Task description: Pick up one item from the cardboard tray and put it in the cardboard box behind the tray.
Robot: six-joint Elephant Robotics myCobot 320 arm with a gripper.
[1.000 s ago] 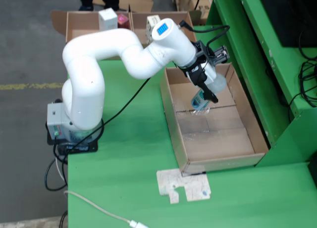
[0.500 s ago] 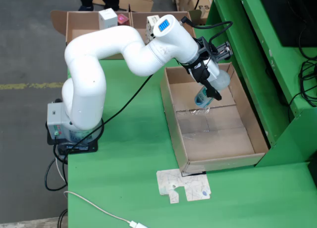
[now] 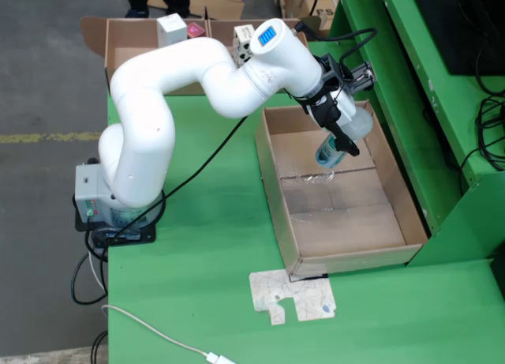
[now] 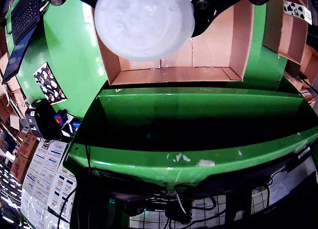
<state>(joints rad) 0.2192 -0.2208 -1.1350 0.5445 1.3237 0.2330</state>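
Observation:
A clear plastic bottle [image 3: 326, 155] with a blue label hangs tilted above the far end of the open cardboard tray [image 3: 272, 192]. My gripper [image 3: 345, 143] is shut on it, black fingers around its middle. In the wrist view the bottle's round pale base [image 4: 144, 23] fills the top centre, with the tray's brown floor and walls [image 4: 218, 45] behind it. The cardboard box [image 3: 130, 42] stands beyond the tray at the table's far edge, to the left in the fixed view. It holds a white carton [image 3: 171, 30] and a red item [image 3: 196, 34].
A green frame [image 3: 426, 103] rises close along the tray's right side. A flat printed cardboard cut-out [image 3: 293, 295] lies in front of the tray, a white cable [image 3: 158, 336] near the front edge. The arm's base [image 3: 110, 210] sits at the table's left edge.
The arm has carried the held bottle slightly up and to the right over the tray's far end. The grip on the bottle is unchanged.

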